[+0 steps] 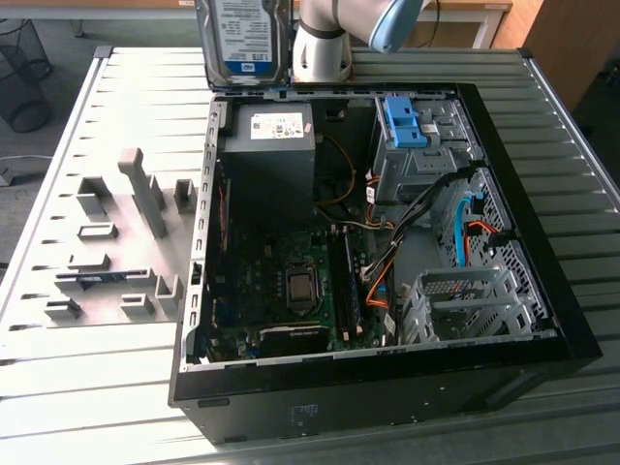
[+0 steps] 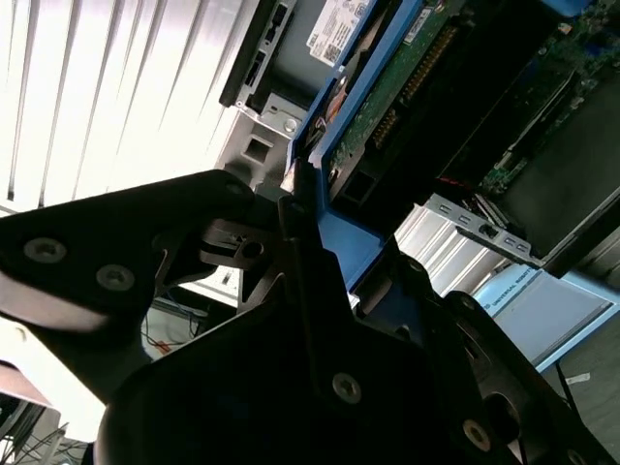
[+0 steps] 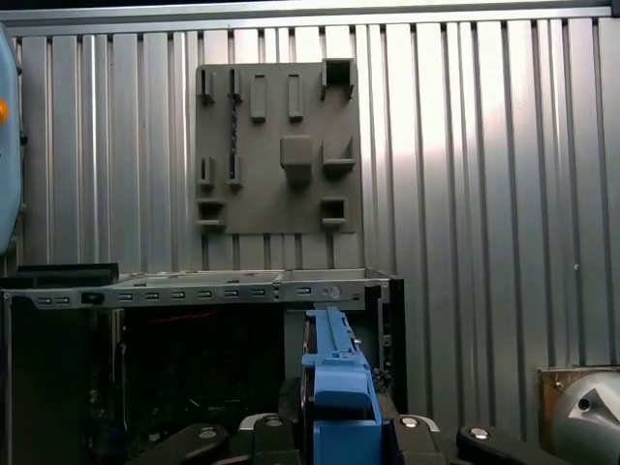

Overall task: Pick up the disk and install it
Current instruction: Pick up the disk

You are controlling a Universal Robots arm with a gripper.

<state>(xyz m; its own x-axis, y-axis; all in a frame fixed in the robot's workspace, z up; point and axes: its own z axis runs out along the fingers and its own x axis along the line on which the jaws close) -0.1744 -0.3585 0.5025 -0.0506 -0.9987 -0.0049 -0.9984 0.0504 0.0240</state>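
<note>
Over the edge of the computer case (image 1: 339, 397), my claw (image 3: 337, 431) pinches the disk (image 1: 244, 39) tight by its blue rails; I'd carry it steady, clear of the cables (image 1: 387, 262).

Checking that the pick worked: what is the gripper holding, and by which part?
The disk, clamped in the gripper at its blue-railed edge.

A ribbed grey metal table (image 1: 97, 387) is recorded, its slats running across the exterior view. Strong light is cast on its surface toward the exterior view's left. Beyond it a grey floor (image 1: 126, 29) is observed, on which a dark wire wastebasket (image 1: 21, 73) stands. Wooden furniture (image 1: 570, 39) is noted at the exterior view's right.
</note>
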